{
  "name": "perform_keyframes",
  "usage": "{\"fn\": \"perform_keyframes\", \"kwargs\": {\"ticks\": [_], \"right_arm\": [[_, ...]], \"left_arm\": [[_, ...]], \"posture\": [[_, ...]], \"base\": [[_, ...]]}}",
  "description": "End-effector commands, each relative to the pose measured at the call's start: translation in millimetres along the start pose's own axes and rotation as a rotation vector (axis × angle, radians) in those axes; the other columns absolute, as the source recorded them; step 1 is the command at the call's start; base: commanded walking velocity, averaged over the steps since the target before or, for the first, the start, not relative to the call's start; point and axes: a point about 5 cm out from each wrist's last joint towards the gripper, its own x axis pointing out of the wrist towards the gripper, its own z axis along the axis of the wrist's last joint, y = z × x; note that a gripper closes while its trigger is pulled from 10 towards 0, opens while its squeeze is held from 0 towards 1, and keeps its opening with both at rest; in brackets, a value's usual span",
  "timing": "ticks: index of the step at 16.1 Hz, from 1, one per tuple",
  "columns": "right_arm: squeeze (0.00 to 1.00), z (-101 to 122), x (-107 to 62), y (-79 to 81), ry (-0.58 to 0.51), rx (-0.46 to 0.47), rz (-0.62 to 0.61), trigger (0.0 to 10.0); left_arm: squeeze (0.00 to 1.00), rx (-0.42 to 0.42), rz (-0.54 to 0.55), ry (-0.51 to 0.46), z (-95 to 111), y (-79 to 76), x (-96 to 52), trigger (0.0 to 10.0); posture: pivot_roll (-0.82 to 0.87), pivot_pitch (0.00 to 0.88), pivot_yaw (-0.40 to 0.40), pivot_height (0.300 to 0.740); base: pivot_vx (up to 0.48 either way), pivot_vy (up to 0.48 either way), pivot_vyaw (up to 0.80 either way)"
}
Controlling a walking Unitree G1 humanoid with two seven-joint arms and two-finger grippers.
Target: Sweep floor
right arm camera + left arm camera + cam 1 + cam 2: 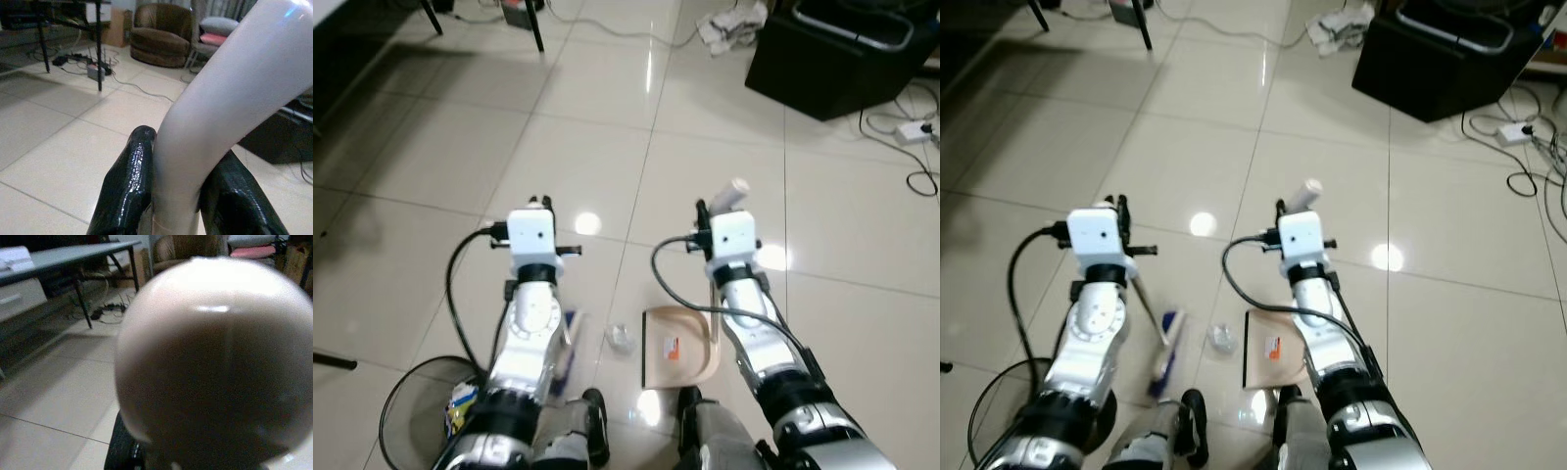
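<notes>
Down at the far left, a wire bin holds wrappers with unreadable print, partly hidden by the left arm. The left gripper grips the broom, its brush on the tiles beside clear litter. The right gripper's 2 fingers clamp the dustpan handle; the orange label is illegible.

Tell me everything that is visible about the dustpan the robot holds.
The dustpan is beige plastic, a shallow square tray with a raised rim and an orange-and-white label inside. It lies flat on the tiled floor between the robot's arms. Its long pale handle rises upward, clamped between the right gripper's black fingers. A small clear piece of litter lies beside it.
</notes>
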Motion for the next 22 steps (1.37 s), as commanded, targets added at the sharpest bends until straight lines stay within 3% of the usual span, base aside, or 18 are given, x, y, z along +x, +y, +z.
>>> {"fn": "perform_keyframes", "kwargs": {"ticks": [1, 2, 3, 5, 8, 11, 13, 17, 18, 20, 22], "right_arm": [[0.0, -6, -5.1, 6.4, 0.02, -0.003, 0.025, 10.0], [0.0, -7, -4.9, 6.6, 0.022, -0.001, 0.023, 10.0], [0.0, -7, -3.7, 5.0, 0.03, 0.02, 0.0, 10.0], [0.0, -8, -2.1, -0.3, 0.032, 0.038, -0.027, 10.0], [0.0, -10, -2.5, -4.1, 0.036, 0.04, -0.032, 10.0], [0.0, -11, -3.4, -14.2, 0.041, 0.081, -0.078, 10.0], [0.0, -10, -5.5, -22.2, 0.024, 0.117, -0.111, 10.0], [0.0, -6, -12.4, -47.5, -0.007, 0.151, -0.204, 10.0], [0.0, -6, -12.8, -50.0, -0.009, 0.153, -0.212, 10.0], [0.0, 3, -15.0, -65.3, -0.027, 0.184, -0.23, 10.0], [0.0, 16, -14.2, -75.3, -0.052, 0.207, -0.228, 10.0]], "left_arm": [[0.0, -0.071, -0.029, 0.043, -7, -11.4, -4.3, 10.0], [0.0, -0.102, -0.04, 0.041, -5, -15.8, -3.3, 10.0], [0.0, -0.189, -0.101, 0.028, 4, -29.5, -0.2, 10.0], [0.0, -0.272, -0.262, -0.003, 16, -43.2, -2.7, 10.0], [0.0, -0.299, -0.411, -0.022, 23, -46.2, -7.2, 10.0], [0.0, -0.319, -0.516, -0.046, 35, -35.9, -3.8, 10.0], [0.0, -0.263, -0.531, -0.073, 41, -21.9, 4.0, 10.0], [0.0, -0.124, -0.447, -0.129, 56, 27.7, 26.8, 10.0], [0.0, -0.11, -0.436, -0.13, 57, 33.3, 28.6, 10.0], [0.0, -0.038, -0.335, -0.113, 53, 67.3, 32.7, 10.0], [0.0, -0.001, -0.305, -0.071, 44, 77.1, 28.4, 10.0]], "posture": [[0.02, 0.347, 0.034, 0.74], [0.02, 0.346, 0.034, 0.74], [0.02, 0.339, 0.033, 0.74], [0.03, 0.322, 0.034, 0.74], [0.03, 0.306, 0.036, 0.74], [0.04, 0.261, 0.04, 0.74], [0.04, 0.239, 0.046, 0.74], [0.04, 0.185, 0.059, 0.74], [0.04, 0.179, 0.06, 0.74], [0.04, 0.151, 0.065, 0.74], [0.03, 0.138, 0.07, 0.74]], "base": [[0.0, 0.0, 0.0], [0.0, 0.0, 0.0], [0.0, 0.0, 0.0], [0.0, 0.0, 0.0], [0.0, 0.0, 0.0], [0.0, 0.0, 0.0], [0.0, 0.0, 0.0], [0.0, 0.0, 0.0], [0.0, 0.0, 0.0], [0.0, 0.0, 0.0], [0.0, 0.0, 0.0]]}}
